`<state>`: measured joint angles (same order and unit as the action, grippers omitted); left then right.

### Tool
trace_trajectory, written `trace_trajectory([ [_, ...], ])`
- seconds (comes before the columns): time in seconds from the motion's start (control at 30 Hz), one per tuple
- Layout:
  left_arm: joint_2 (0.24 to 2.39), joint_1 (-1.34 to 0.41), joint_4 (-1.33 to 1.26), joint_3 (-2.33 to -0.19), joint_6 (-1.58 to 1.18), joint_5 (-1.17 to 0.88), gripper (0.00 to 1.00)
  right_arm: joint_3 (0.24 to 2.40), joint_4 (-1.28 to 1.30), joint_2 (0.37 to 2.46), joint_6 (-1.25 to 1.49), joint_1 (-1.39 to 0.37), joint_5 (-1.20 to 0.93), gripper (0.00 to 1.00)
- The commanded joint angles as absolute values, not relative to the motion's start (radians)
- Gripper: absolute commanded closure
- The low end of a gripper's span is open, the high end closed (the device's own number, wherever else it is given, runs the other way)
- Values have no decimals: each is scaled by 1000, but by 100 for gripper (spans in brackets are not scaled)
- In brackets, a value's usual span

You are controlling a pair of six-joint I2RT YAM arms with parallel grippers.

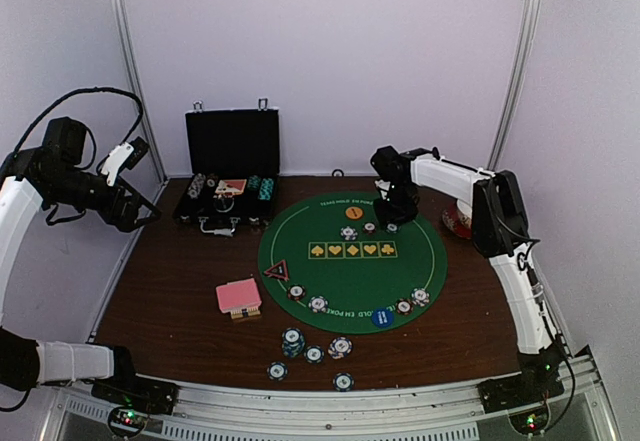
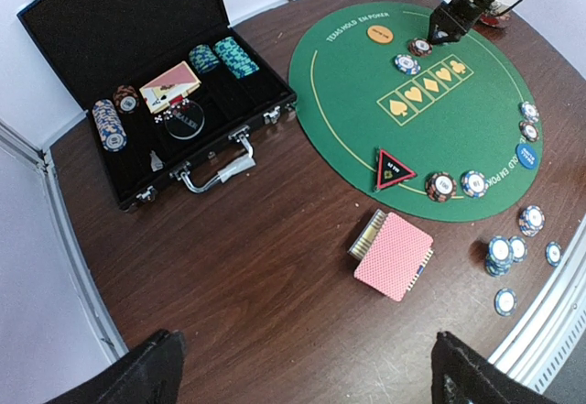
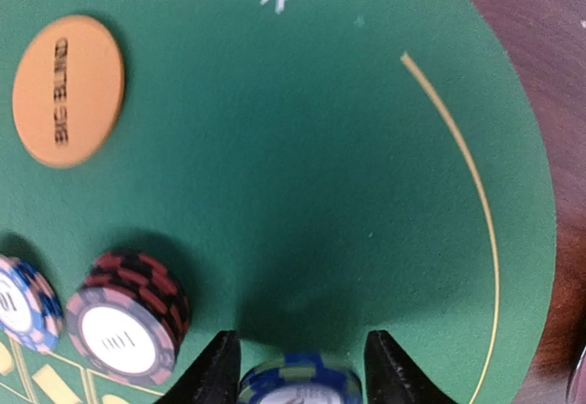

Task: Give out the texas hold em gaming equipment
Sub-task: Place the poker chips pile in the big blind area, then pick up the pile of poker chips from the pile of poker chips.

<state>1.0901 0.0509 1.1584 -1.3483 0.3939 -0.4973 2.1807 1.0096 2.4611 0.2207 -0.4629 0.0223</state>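
Note:
My right gripper (image 3: 302, 367) is low over the far side of the green felt mat (image 3: 320, 193), and a blue-striped poker chip (image 3: 298, 387) lies between its fingers with a thin gap on the right side. A red-and-black chip (image 3: 124, 322), a blue-white chip (image 3: 23, 303) and the orange "big blind" disc (image 3: 69, 90) lie just left of it. My left gripper (image 2: 311, 367) hangs open high above the table's left side, holding nothing. The pink-backed card deck (image 2: 394, 256), the red-edged triangle (image 2: 392, 169) and the blue disc (image 2: 528, 154) show below it.
The black hinged case (image 1: 232, 166) stands open at the back left with chip stacks and cards inside. Several loose chips (image 1: 293, 341) lie on the brown table in front of the mat. A red-and-white bowl (image 1: 457, 221) sits right of the mat, beside the right arm.

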Motion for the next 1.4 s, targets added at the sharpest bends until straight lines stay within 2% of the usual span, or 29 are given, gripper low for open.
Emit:
trace_trajectory([
  [0.0, 1089, 57, 1166, -1345, 404, -494, 2, 2244, 1034, 2477, 228, -457, 17, 38],
  [0.1, 1084, 56, 1167, -1344, 408, -494, 2, 2234, 1040, 2444, 223, -457, 14, 32],
  [0.37, 1081, 57, 1167, -1347, 410, -502, 2, 2081, 1009, 2203, 211, -513, 3, 28],
  [0.53, 1074, 57, 1169, -1335, 411, -501, 3, 1891, 974, 2030, 189, -721, 2, 22],
  [0.67, 1065, 57, 1169, -1328, 417, -499, 3, 1797, 973, 1968, 195, -930, -41, 15],
  [0.9, 1064, 57, 1169, -1328, 420, -501, 2, 1805, 962, 2048, 192, -1164, -173, 8],
  [1.1, 1054, 57, 1169, -1327, 421, -498, 3, 1884, 988, 2167, 162, -1203, -226, 5],
  [1.37, 1053, 57, 1169, -1327, 421, -499, 2, 1946, 998, 2262, 136, -1204, -247, 11],
])
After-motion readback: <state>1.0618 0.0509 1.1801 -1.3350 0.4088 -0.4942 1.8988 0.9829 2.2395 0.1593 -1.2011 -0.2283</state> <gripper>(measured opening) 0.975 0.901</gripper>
